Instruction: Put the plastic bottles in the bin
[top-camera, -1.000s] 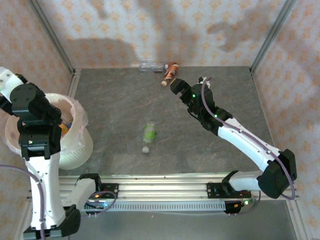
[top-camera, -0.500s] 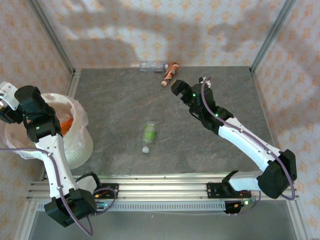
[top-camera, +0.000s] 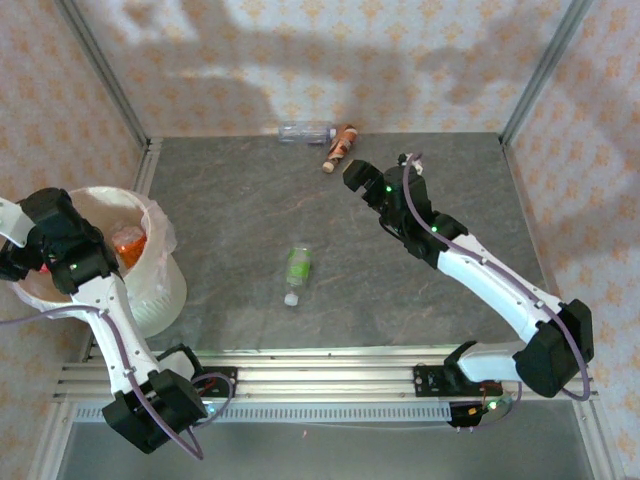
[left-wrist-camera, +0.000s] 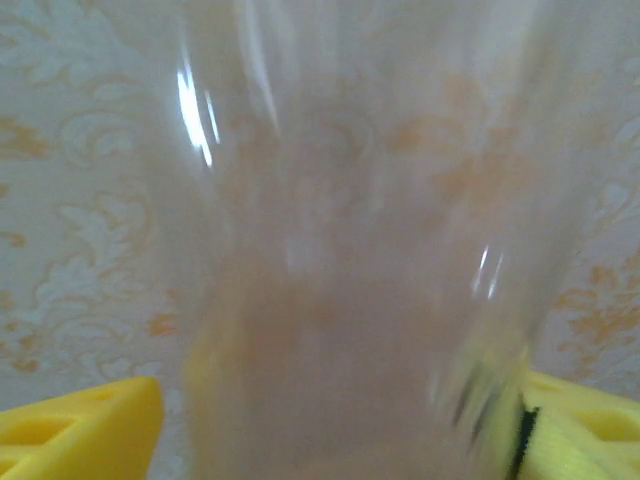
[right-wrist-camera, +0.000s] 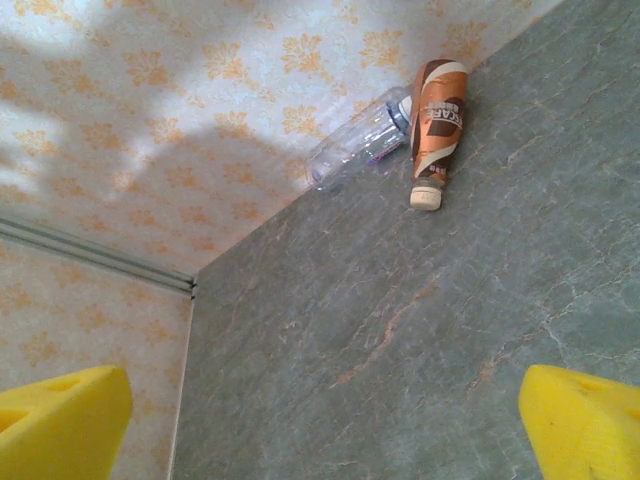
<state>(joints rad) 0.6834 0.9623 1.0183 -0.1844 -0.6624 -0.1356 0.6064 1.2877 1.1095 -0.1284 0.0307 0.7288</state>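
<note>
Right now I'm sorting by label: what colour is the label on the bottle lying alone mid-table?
Green; the lone bottle shows best in the top external view.

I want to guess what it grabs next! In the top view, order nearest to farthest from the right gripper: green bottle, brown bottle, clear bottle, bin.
From the right gripper:
1. brown bottle, just beyond it, near the far wall.
2. clear bottle, left of the brown one.
3. green bottle, middle of the table.
4. bin, far left.
</note>
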